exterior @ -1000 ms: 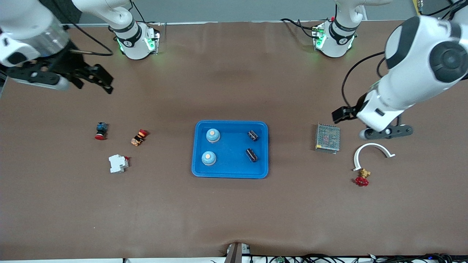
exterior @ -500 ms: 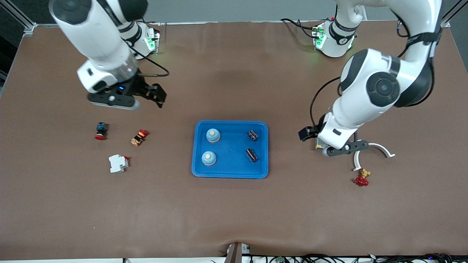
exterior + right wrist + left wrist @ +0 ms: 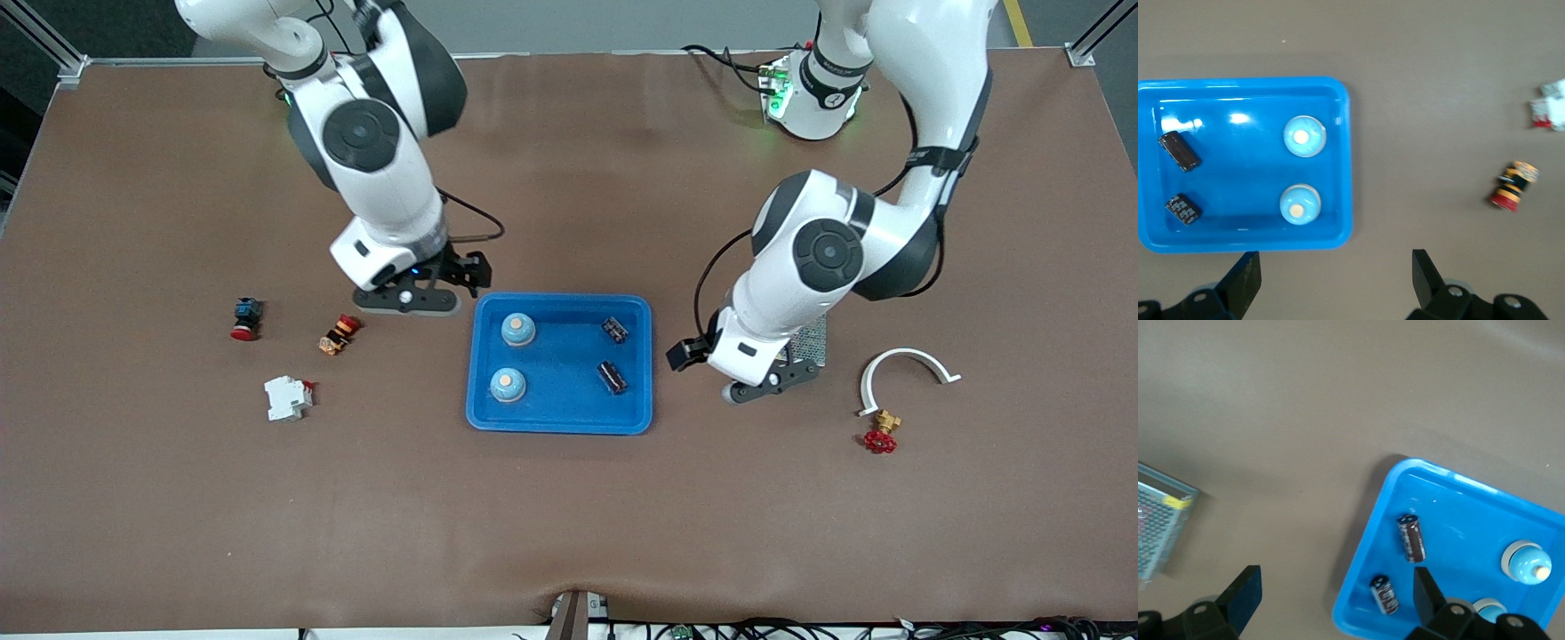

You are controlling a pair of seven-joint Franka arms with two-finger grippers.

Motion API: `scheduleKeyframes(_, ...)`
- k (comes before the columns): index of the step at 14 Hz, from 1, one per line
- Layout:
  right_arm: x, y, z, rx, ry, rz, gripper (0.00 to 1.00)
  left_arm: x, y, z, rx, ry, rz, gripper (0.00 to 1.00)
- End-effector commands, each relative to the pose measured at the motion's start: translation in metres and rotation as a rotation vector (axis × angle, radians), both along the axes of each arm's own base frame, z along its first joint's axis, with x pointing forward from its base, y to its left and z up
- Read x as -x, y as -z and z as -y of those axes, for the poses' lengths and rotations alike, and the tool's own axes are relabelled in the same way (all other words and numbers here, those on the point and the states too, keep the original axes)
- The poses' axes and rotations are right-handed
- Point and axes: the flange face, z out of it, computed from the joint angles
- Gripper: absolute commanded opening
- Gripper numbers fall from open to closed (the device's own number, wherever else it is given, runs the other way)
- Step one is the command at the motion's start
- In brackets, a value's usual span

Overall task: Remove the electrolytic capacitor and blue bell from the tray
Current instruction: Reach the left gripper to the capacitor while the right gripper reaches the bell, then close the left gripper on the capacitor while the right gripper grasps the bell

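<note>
A blue tray (image 3: 560,425) lies mid-table and holds two pale blue bells (image 3: 517,330) (image 3: 508,384) and two dark capacitors (image 3: 614,330) (image 3: 612,377). My right gripper (image 3: 469,274) hangs open and empty over the table beside the tray's corner toward the right arm's end. In the right wrist view the gripper (image 3: 1335,280) is over bare table just off the tray (image 3: 1346,167), with the bells (image 3: 1305,136) in sight. My left gripper (image 3: 686,356) hangs open and empty at the tray's edge toward the left arm's end. In the left wrist view the gripper (image 3: 1335,593) straddles the tray rim (image 3: 1365,547) near a capacitor (image 3: 1384,594).
Toward the right arm's end lie a red push button (image 3: 246,318), an orange-and-red button (image 3: 338,334) and a white breaker (image 3: 287,396). Toward the left arm's end are a metal mesh box (image 3: 809,342), partly hidden by the left arm, a white curved clamp (image 3: 907,366) and a red valve (image 3: 880,436).
Both arms have swung in from the table's ends toward the blue tray. Both grippers stayed open, and nothing on the table has moved.
</note>
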Motion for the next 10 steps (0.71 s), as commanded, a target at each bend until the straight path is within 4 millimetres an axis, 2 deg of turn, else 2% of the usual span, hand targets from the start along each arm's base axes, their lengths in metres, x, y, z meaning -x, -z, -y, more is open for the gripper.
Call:
scheduleKeyframes(1,-0.007,0.032,-0.039,-0.020,-0.025,0.039,1.00,-0.005,0.015,0.017,0.014,-0.046,-0.005,1.00)
scheduleKeyframes(4,-0.010,0.073,-0.054,-0.025,-0.047,0.050,1.00,-0.006,0.032,0.042,0.021,-0.104,-0.027,1.00)
scheduleKeyframes(9,-0.009,0.132,-0.060,0.013,-0.071,0.007,1.00,-0.004,0.058,0.062,0.038,-0.169,-0.030,1.00)
scheduleKeyframes(10,-0.009,0.145,-0.062,0.017,-0.075,0.003,1.00,0.000,0.061,0.072,0.046,-0.180,-0.024,1.00)
